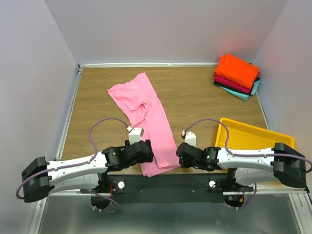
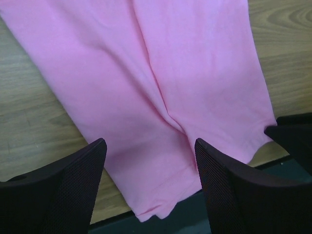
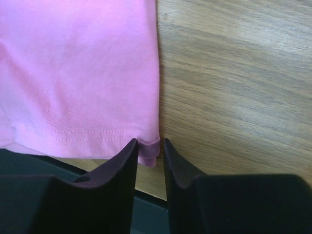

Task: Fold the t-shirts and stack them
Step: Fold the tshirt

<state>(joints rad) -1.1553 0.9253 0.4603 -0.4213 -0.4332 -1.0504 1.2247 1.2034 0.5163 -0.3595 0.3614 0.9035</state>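
Observation:
A light pink t-shirt (image 1: 148,119) lies folded lengthwise into a long strip on the wooden table (image 1: 195,97), its bottom hem hanging over the near edge. My left gripper (image 2: 150,146) is wide open just above the hem's near left part, with the pink cloth (image 2: 161,87) between its fingers (image 2: 78,185). My right gripper (image 3: 149,146) has its jaws narrowed to a slim gap astride the hem's near right corner (image 3: 148,152). The left finger is against the cloth and the right finger is just off its edge. Folded orange, crimson, dark and teal shirts are stacked (image 1: 237,75) at the far right.
A yellow plastic tray (image 1: 253,139) sits at the near right, partly under my right arm. The table's dark front rail (image 1: 161,183) runs below the hem. White walls close in the table on the left, far and right sides.

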